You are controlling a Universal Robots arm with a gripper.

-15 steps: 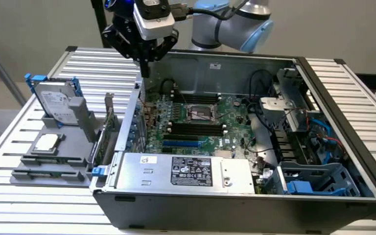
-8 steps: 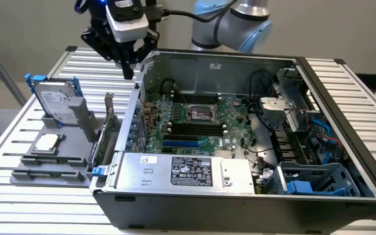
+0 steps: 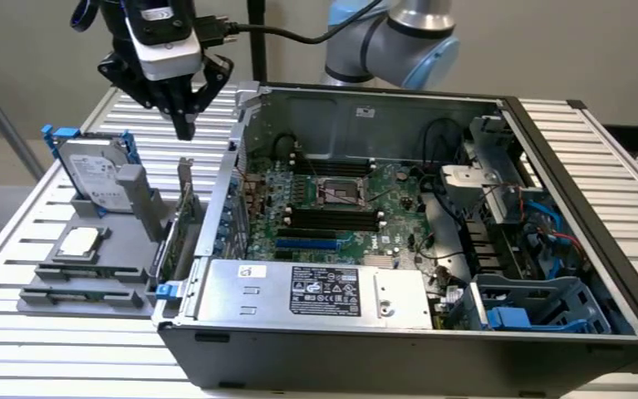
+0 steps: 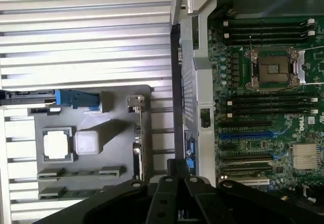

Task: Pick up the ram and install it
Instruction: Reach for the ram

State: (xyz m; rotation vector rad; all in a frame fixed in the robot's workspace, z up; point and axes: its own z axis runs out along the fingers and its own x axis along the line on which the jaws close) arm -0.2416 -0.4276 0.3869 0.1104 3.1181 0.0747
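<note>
Ribbed bare-metal table (image 3: 596, 150), matt grey plastic tray (image 3: 84, 299) — case (image 3: 331, 108) of dull sheet metal

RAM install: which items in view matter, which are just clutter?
In play:
- claw, shut, holding nothing
- ram, on edge in the grey holder
- empty memory slots on the motherboard

Lying about:
- hard drive with blue brackets
- processor chip
- power supply
</note>
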